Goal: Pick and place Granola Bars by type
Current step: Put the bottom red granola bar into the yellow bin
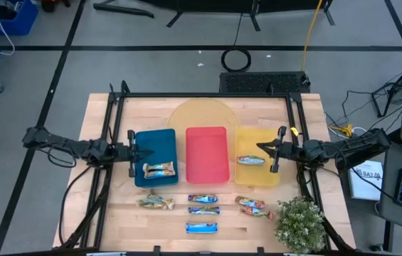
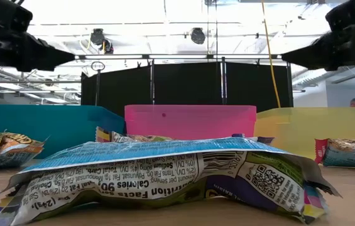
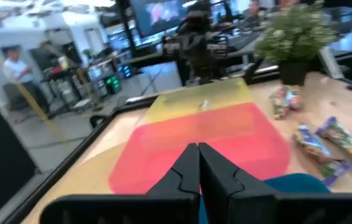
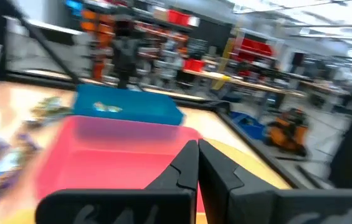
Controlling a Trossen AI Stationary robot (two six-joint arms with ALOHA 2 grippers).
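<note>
Three trays stand side by side: blue (image 1: pixel 151 146), red (image 1: pixel 206 154) and yellow (image 1: pixel 261 171). Two tan-gold bars lie in the blue tray, and a silvery bar (image 1: pixel 252 160) lies in the yellow one. On the table near the front lie two tan-gold bars (image 1: pixel 153 203), three blue-white bars (image 1: pixel 203 200) (image 1: pixel 204 210) (image 1: pixel 201 227) and two red-orange bars (image 1: pixel 252 207). My left gripper (image 1: pixel 131 152) (image 3: pixel 199 149) hovers shut over the blue tray's left edge. My right gripper (image 1: pixel 275 151) (image 4: pixel 197 146) hovers shut above the yellow tray, holding nothing.
A potted plant (image 1: pixel 300 222) stands at the table's near right corner, close to the red-orange bars. A pale round mat (image 1: pixel 202 114) lies behind the trays. Black frame rails (image 1: pixel 115 121) run along the table's left and right sides. A person stands beyond the table (image 3: pixel 15 62).
</note>
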